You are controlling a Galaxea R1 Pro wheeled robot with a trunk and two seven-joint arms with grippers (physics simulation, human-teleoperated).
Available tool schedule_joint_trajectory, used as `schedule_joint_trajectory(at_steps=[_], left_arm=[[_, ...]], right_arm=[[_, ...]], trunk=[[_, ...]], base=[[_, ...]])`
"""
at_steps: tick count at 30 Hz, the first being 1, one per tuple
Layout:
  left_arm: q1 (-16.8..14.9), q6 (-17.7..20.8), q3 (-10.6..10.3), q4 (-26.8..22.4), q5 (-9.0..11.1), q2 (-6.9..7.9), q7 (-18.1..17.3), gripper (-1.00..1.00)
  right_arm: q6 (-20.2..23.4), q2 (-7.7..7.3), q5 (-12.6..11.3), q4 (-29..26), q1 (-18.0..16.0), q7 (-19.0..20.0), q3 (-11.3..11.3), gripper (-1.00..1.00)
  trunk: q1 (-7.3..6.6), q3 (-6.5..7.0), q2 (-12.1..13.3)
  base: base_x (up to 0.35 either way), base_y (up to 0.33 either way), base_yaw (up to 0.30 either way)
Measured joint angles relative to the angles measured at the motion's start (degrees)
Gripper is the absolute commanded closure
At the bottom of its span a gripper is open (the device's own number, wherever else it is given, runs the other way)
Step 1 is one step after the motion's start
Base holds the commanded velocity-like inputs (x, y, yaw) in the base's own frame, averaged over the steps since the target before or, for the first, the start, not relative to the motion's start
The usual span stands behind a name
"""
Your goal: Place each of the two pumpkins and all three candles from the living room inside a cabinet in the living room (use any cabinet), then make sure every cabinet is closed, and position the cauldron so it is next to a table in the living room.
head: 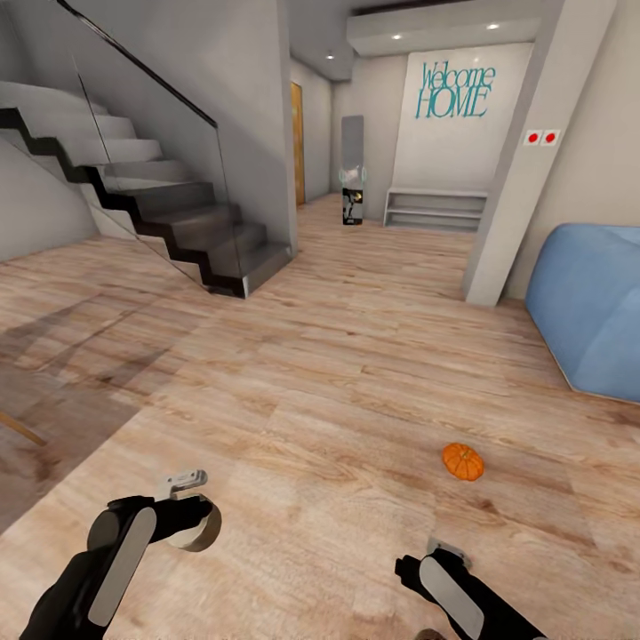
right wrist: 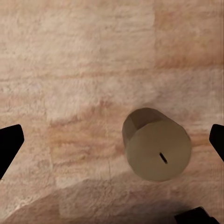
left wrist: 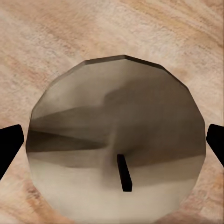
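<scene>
Left tool [left wrist: 112, 140] grips a candle [left wrist: 116, 140]; wall lettering [head: 454, 90] reads "Welcome HOME".

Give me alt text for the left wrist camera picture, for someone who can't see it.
A pale grey-white candle with a short dark wick, seen end-on from close up, sits between the two dark fingertips of the left hand at the picture's edges. Light wooden floor lies behind it.
</scene>
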Motion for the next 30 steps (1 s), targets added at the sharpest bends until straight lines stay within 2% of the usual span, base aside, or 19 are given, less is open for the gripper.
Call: schedule_joint_trajectory(at_steps=[8, 9, 10, 12, 13, 17, 21, 30], left_arm=[[0.07, 0.00, -0.31, -0.05, 0.37, -0.05, -0.24, 1.00], [0.09, 0.04, -0.31, -0.25, 1.03, -0.03, -0.30, 1.00], [0.24, 0.05, -0.34, -0.85, 3.16, 0.07, -0.34, 1.00], [0.62, 0.04, -0.45, -2.14, 9.77, 0.58, -0.35, 1.00], [0.63, 0.11, -0.41, -2.42, 11.27, 0.75, -0.36, 1.00], [0.62, 0.21, -0.44, -2.84, 12.69, 0.91, -0.38, 1.00], [0.62, 0.23, -0.40, -2.89, 13.00, 0.90, -0.38, 1.00], [0.61, 0.22, -0.33, -2.90, 17.40, 0.91, -0.38, 1.00]], right_arm=[[-1.16, -0.22, 0.01, 1.46, 0.00, 0.81, -0.01, -1.00], [-1.36, -0.18, 0.06, 1.92, 0.00, 0.82, -0.01, -1.00], [-2.01, -0.14, 0.37, 2.73, 0.00, 0.83, -0.02, -1.00], [-3.13, -0.11, 1.39, 3.73, 0.00, 0.84, -0.04, -1.00], [-3.34, -0.11, 1.62, 3.92, 0.00, 0.85, -0.04, -1.00], [-3.53, -0.16, 1.86, 4.31, 0.00, 0.85, -0.04, -1.00], [-3.63, -0.09, 1.98, 6.85, 0.00, 0.86, -0.08, -1.00], [-3.75, 0.03, 2.23, 10.78, -0.01, 3.93, -0.06, -1.00]], trunk=[[1.76, -1.44, -3.21], [1.98, -1.62, -3.61], [2.20, -1.79, -4.01], [2.64, -2.15, -4.81], [2.86, -2.33, -5.21], [3.73, -3.05, -6.82], [4.06, -3.89, -7.32], [4.06, -3.90, -7.32]], base=[[0.000, 0.000, 0.000], [0.000, 0.000, 0.000], [0.000, 0.000, 0.000], [0.000, 0.000, 0.000], [0.000, 0.000, 0.000], [0.000, 0.000, 0.000], [0.000, 0.000, 0.000], [0.000, 0.000, 0.000]])
